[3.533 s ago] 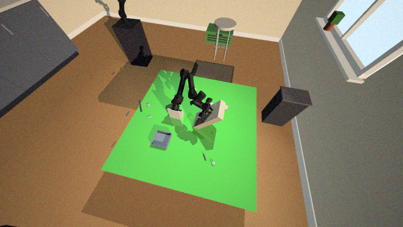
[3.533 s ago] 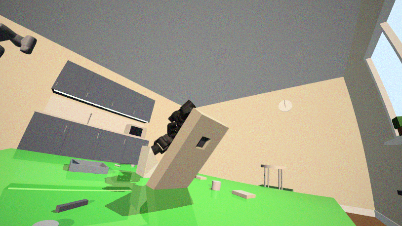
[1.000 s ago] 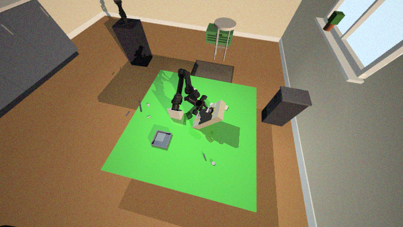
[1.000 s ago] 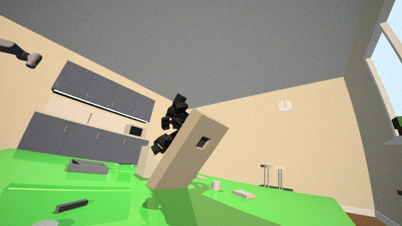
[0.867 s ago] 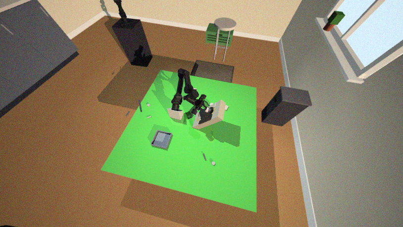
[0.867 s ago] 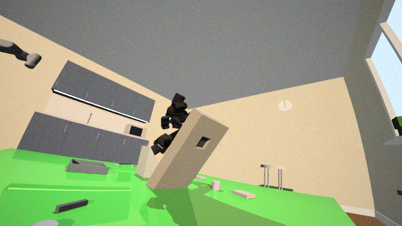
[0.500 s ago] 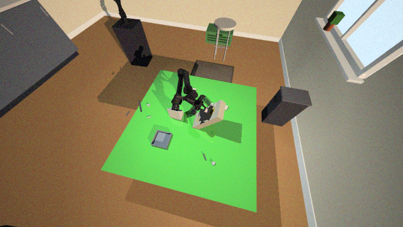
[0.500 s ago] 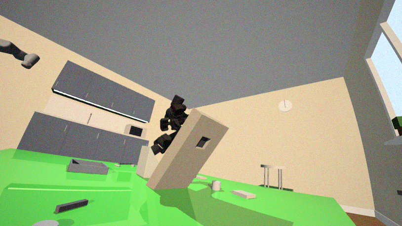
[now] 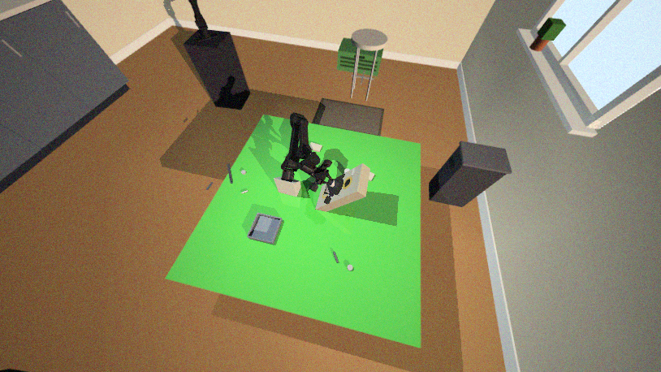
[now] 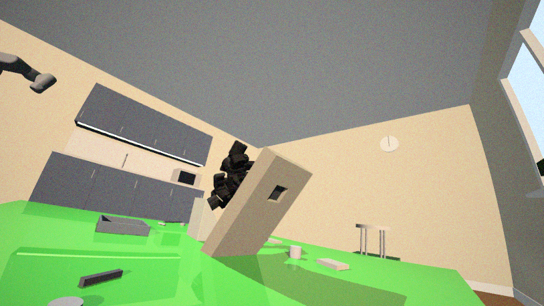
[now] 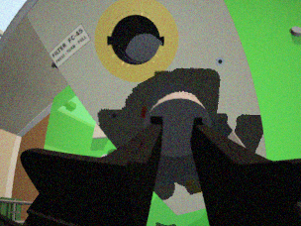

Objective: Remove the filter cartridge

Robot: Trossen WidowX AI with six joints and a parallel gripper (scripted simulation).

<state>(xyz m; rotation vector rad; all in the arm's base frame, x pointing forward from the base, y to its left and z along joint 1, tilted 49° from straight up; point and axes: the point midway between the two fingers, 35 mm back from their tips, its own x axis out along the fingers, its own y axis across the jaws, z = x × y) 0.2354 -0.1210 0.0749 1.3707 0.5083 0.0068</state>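
Gripper (image 11: 177, 136) pinches the filter cartridge (image 11: 176, 144), clear of the service panel (image 11: 198, 42); yellow-ringed socket (image 11: 137, 38) open. Remaining: carry to tray (image 9: 265, 228), near-left on tabletop, release.

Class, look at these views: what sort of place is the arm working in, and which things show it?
Probably a kitchen-like room at home: grey wall cabinets, a microwave on the counter, and a round wall clock.
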